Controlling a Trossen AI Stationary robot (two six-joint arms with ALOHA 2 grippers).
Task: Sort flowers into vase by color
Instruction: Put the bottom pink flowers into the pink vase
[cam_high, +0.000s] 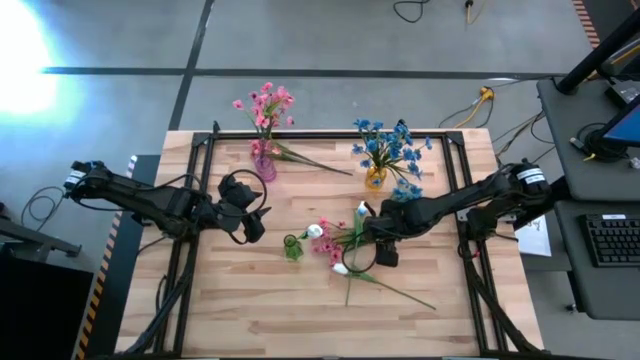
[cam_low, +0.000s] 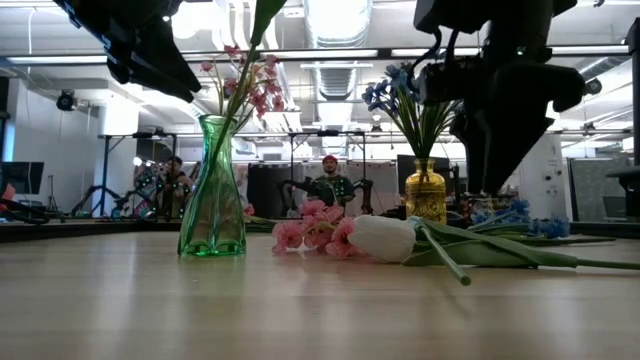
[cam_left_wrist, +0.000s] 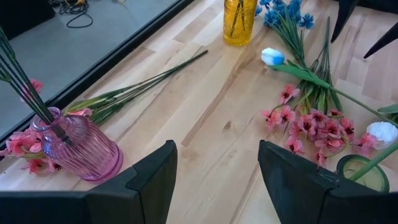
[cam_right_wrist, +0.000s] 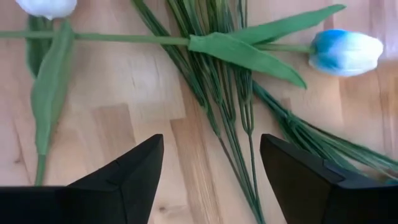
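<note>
Loose flowers lie in a heap mid-table: a pink sprig (cam_high: 325, 240), a white tulip (cam_high: 341, 268), a blue-and-white tulip (cam_right_wrist: 345, 51) and a bundle of thin green stems (cam_right_wrist: 230, 106). My right gripper (cam_right_wrist: 211, 174) hangs open above that bundle, pointing steeply down, one finger on each side of the stems, touching nothing. My left gripper (cam_left_wrist: 217, 177) waits open over bare wood left of the heap. A pink vase (cam_high: 265, 165) holds pink flowers. A yellow vase (cam_high: 376, 178) holds blue ones. A green stem stands in a small green vase (cam_high: 293, 247).
Green stalks (cam_left_wrist: 149, 78) lie on the wood beside the pink vase. More blue blossoms (cam_high: 407, 190) lie next to the yellow vase. Black rails (cam_high: 195, 250) run along the table's left and right sides. Bare wood stretches along the near edge.
</note>
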